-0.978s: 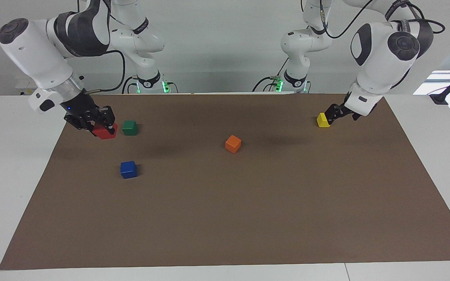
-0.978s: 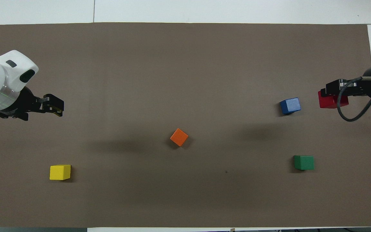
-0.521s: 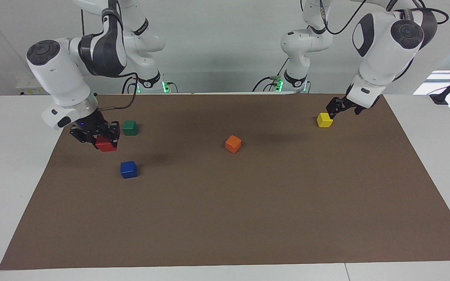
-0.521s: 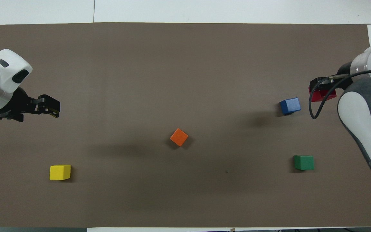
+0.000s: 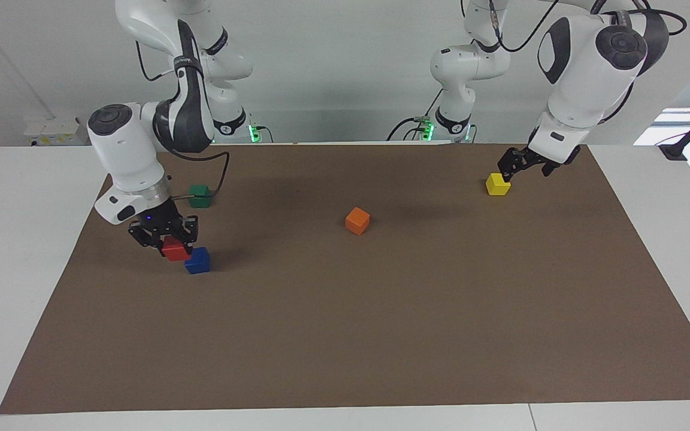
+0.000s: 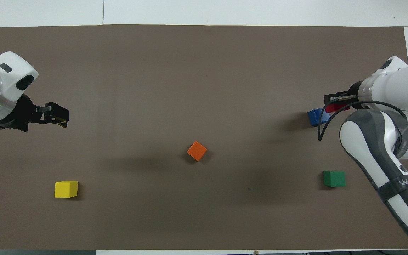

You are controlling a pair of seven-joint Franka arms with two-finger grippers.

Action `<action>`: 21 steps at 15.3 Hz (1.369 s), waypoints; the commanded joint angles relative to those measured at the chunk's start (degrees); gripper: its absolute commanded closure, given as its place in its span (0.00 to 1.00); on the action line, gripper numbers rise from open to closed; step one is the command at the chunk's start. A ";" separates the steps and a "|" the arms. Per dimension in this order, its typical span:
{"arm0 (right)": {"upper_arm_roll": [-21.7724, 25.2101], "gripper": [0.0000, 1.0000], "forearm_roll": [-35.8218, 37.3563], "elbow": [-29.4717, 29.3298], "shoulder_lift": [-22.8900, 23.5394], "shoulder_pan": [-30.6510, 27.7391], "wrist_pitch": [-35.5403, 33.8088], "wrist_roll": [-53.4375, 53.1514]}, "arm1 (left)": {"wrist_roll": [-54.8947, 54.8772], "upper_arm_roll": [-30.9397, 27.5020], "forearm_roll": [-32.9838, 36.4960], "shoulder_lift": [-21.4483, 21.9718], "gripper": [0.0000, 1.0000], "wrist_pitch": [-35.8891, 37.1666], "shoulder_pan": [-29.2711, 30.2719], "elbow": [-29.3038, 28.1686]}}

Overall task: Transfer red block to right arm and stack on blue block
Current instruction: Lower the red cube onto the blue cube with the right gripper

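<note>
The red block [image 5: 176, 250] hangs in my right gripper [image 5: 172, 244], which is shut on it. It is well above the mat, partly over the blue block's [image 5: 198, 261] edge on the right arm's side. From overhead only a sliver of the red block [image 6: 331, 108] shows under the right gripper [image 6: 334, 102], overlapping the blue block [image 6: 316, 117]. Whether the two blocks touch I cannot tell. My left gripper [image 5: 507, 172] waits open and empty above bare mat at the left arm's end, its fingers [image 6: 59, 117] spread.
A green block [image 5: 199, 196] lies nearer the robots than the blue one, on open mat. An orange block [image 5: 357, 221] sits mid-mat. A yellow block [image 5: 498, 184] lies at the left arm's end. The brown mat [image 5: 345, 335] covers the white table.
My right gripper has lowered the red block toward the blue block. The left gripper has risen slightly and stays open.
</note>
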State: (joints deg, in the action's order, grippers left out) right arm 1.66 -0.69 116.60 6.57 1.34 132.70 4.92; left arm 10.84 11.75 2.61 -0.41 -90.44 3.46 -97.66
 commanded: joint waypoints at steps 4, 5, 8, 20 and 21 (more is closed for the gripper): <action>-0.16 1.00 1.22 4.86 -2.61 0.24 3.26 1.57 | -0.55 -1.29 -0.67 -0.12 0.00 -1.05 -0.91 1.24; -0.16 1.00 1.22 5.12 -2.09 0.15 3.52 2.46 | -0.55 -1.21 -0.67 -0.21 0.00 -0.88 -1.00 1.59; -0.16 1.00 1.22 5.30 -1.65 0.24 5.28 2.73 | -0.55 -0.94 -0.67 -1.00 0.00 0.70 -1.00 3.43; -0.16 1.00 0.61 5.30 0.64 0.24 6.69 0.71 | -4.68 -2.96 -3.22 -1.09 0.00 -2.02 -1.00 3.79; -0.16 1.00 0.61 5.30 0.81 0.33 6.69 0.53 | -4.68 -2.96 -3.22 -1.09 0.00 -2.11 -1.00 3.79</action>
State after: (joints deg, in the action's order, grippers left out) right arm 1.58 -0.68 121.34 7.36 1.56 138.30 6.79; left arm 6.98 9.85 0.30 -0.69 -91.97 3.29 -95.19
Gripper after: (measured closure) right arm 0.449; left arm 0.000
